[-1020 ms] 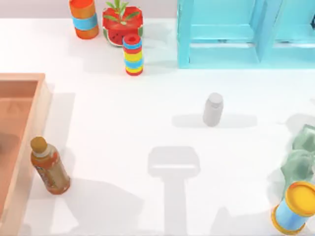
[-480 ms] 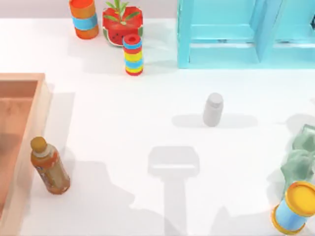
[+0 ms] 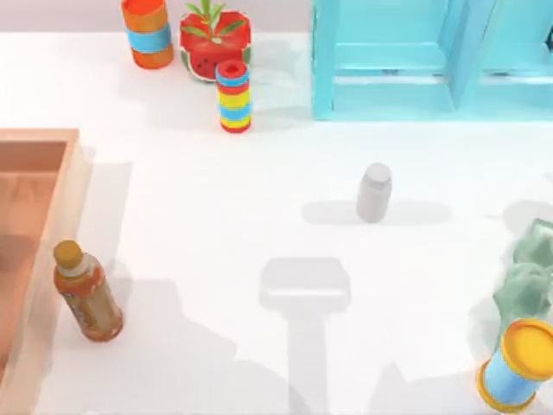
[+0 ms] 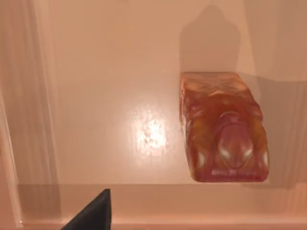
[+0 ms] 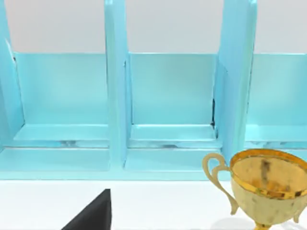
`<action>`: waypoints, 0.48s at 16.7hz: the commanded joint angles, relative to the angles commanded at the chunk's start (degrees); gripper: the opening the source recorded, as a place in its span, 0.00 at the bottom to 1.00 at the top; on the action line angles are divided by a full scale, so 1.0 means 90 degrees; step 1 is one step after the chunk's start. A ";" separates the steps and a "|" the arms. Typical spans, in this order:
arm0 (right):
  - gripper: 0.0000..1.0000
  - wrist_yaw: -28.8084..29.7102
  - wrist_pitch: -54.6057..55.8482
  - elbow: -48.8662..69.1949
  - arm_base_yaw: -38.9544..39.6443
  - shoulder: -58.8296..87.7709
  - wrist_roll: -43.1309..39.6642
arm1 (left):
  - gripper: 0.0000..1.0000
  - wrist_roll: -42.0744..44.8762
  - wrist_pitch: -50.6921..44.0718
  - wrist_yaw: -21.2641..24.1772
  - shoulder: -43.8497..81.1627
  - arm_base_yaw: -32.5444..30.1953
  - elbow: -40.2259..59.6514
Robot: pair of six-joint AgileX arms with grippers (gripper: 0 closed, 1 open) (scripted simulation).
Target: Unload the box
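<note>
the box (image 3: 39, 225) sits at the table's left edge in the top view, open side up, cut off by the frame there; the near-right wall is the part on show and its long axis runs from far to near along that edge. in the left wrist view the camera looks down onto the box floor (image 4: 120, 96), where a reddish-orange rounded block (image 4: 223, 127) lies flat, long axis toward the wall seen at the frame's lower edge, close to it. a dark bit of the left gripper (image 4: 93, 213) pokes in, cannot tell how wide its fingers are or whether it has anything. an amber bottle (image 3: 86, 291) stands upright just beside the box wall, outside. grey bottle (image 3: 374, 193) mid-table. turquoise shelf unit (image 3: 423, 60) at the back. right wrist view faces that shelf and a gold trophy cup (image 5: 264, 184); the right gripper (image 5: 93, 213) likewise cannot be judged.
</note>
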 joint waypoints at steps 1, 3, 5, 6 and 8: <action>1.00 0.0000 0.0000 0.0000 0.0000 0.0000 0.0000 | 1.00 0.0004 0.0150 0.0001 0.0094 0.0012 -0.0081; 1.00 0.0000 0.0000 0.0000 0.0000 0.0000 0.0000 | 1.00 0.0023 0.0603 0.0000 0.0288 0.0028 -0.0312; 1.00 0.0000 0.0000 0.0000 0.0000 0.0000 0.0000 | 1.00 0.0042 0.1079 0.0000 0.0466 0.0042 -0.0611; 1.00 0.0000 0.0000 0.0000 0.0000 0.0000 0.0000 | 1.00 0.0049 0.1323 0.0001 0.0542 0.0047 -0.0777; 1.00 0.0000 0.0000 0.0000 0.0000 0.0000 0.0000 | 1.00 0.0052 0.1774 0.0000 0.0647 0.0049 -0.1122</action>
